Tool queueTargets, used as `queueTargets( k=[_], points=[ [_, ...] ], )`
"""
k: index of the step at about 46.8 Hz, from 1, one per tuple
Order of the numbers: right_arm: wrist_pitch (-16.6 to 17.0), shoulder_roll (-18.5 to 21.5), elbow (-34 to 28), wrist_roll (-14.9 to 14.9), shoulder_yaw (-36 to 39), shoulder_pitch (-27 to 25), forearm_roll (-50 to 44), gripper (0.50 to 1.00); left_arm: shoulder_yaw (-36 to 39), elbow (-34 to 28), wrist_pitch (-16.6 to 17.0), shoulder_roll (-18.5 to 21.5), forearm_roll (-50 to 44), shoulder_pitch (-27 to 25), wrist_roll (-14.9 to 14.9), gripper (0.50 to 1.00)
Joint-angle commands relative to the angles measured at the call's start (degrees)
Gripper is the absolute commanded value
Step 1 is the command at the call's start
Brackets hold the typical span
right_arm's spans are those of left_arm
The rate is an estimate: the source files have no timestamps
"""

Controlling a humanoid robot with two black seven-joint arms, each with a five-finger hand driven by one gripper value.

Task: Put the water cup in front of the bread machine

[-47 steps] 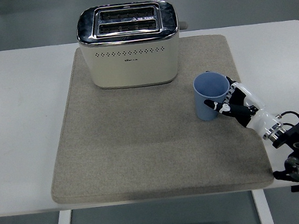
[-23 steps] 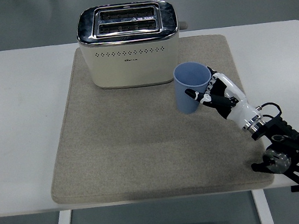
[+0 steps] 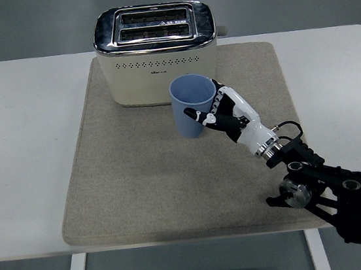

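Blue plastic, by the look of it: the water cup (image 3: 193,104) sits in the grip of the right hand (image 3: 226,113), whose black-and-white fingers (image 3: 206,117) wrap its right wall from the side. It is upright, over the grey mat (image 3: 135,193), just before the front face of the bread machine (image 3: 155,52), toward that face's right half. Whether its base touches the mat or hangs a little above it I cannot tell from this height. The bread machine stands at the mat's far edge, cream-bodied with a shiny chrome top. No left hand shows anywhere.

I would judge the cup light and stiff, with smooth walls that could slip under a loose hold, and I see no handle, so the side wall around mid-height is the sensible place to hold it, as here. Nothing shows inside it from this angle. A tall, narrow thing like this may tip if the fingers drag on release.
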Motion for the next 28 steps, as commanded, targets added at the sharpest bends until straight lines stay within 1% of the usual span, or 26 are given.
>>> queueTargets(
  k=[1,17,28],
  points=[
    [-0.11,1.79,-0.94,0.00,-0.52,0.43,0.00,0.639,-0.08,-0.01,-0.01,-0.03,-0.01,0.01,0.00,1.000],
    [-0.20,7.42,-6.91,0.00,-2.81,4.03,-0.26,0.641,-0.09,-0.36,-0.01,-0.03,-0.01,0.01,0.00,1.000],
    [-0.20,7.59,-10.87,0.00,-3.86,6.23,-0.26,0.643,0.00,-0.44,-0.01,-0.03,-0.01,-0.08,0.00,1.000]
  ],
)
